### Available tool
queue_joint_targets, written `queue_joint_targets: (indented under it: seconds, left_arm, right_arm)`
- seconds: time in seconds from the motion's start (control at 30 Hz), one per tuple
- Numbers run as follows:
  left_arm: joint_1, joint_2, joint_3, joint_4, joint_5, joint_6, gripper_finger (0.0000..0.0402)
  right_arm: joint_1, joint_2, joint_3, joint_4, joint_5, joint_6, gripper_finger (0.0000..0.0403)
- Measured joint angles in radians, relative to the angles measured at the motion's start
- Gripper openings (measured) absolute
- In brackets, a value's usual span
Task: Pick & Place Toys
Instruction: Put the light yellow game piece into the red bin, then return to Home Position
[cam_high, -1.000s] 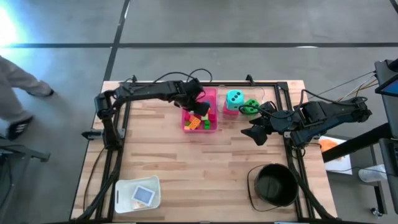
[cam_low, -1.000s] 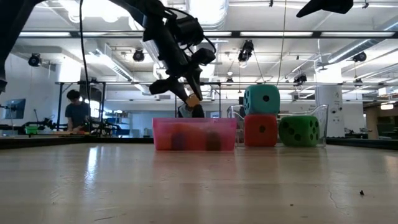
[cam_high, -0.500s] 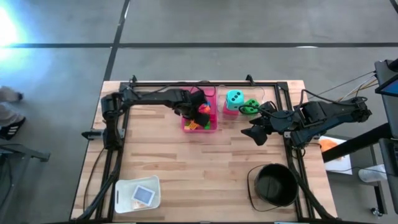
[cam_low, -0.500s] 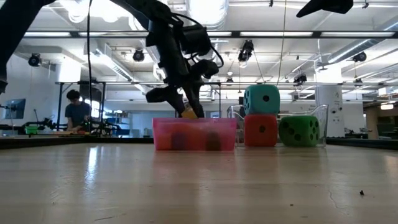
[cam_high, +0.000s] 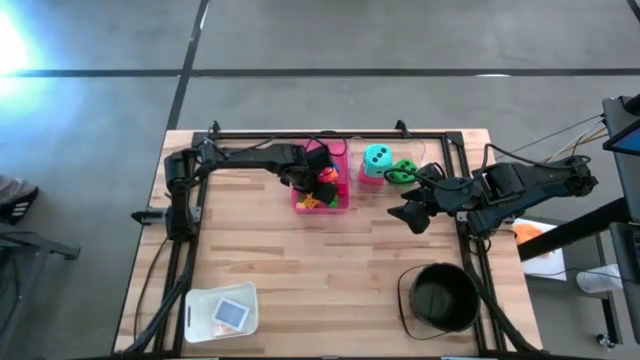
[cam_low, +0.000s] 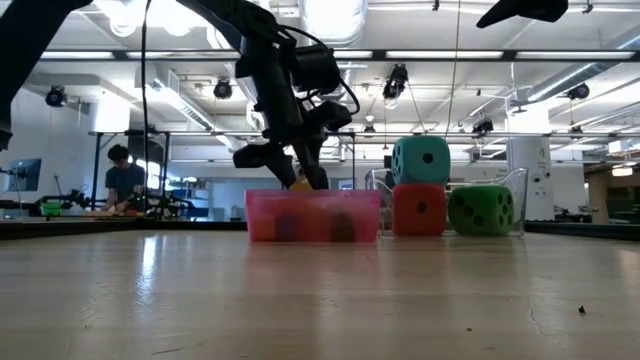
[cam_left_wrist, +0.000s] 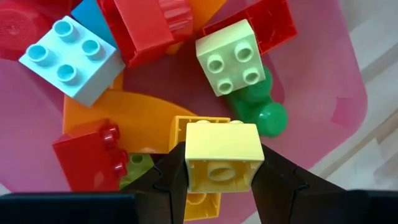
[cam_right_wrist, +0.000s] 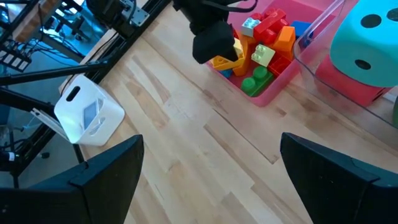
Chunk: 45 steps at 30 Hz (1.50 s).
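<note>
Here the left tool (cam_left_wrist: 222, 180) grips a yellow brick (cam_left_wrist: 222, 152) over the brick-filled pink tray (cam_left_wrist: 323, 81); right tool (cam_right_wrist: 208, 171) open.

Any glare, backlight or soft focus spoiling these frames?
High view: a white flare burns out the top left corner. Low view: bright ceiling lights backlight the left gripper, leaving it a dark shape over the pink tray. Left wrist view: the yellow brick is sharp. Right wrist view: its own fingers are soft.

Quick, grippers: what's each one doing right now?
Left gripper: shut on a yellow brick, over the pink tray.
Right gripper: open, holding nothing, above bare table.
</note>
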<state>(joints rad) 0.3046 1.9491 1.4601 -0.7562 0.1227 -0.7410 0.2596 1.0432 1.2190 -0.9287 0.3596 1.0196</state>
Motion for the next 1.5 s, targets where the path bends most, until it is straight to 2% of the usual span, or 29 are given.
queue_joint_targets:
  seconds: [0.47, 0.73, 0.9, 1.5]
  left_arm:
    - [0.0, 0.0, 0.0, -0.008, 0.0, 0.001, 0.0137]
    - [0.0, 0.0, 0.0, -0.001, 0.029, -0.035, 0.0233]
    - [0.0, -0.001, 0.0, 0.004, 0.069, -0.045, 0.0266]
    - [0.002, -0.036, 0.001, -0.006, 0.051, -0.089, 0.0269]
  right_arm:
    - [0.0, 0.0, 0.0, 0.0, 0.0, 0.001, 0.037]
    - [0.0, 0.0, 0.0, 0.0, 0.0, -0.002, 0.037]
    - [0.0, 0.0, 0.0, 0.0, 0.0, -0.001, 0.037]
    - [0.0, 0.0, 0.0, 0.0, 0.0, -0.001, 0.037]
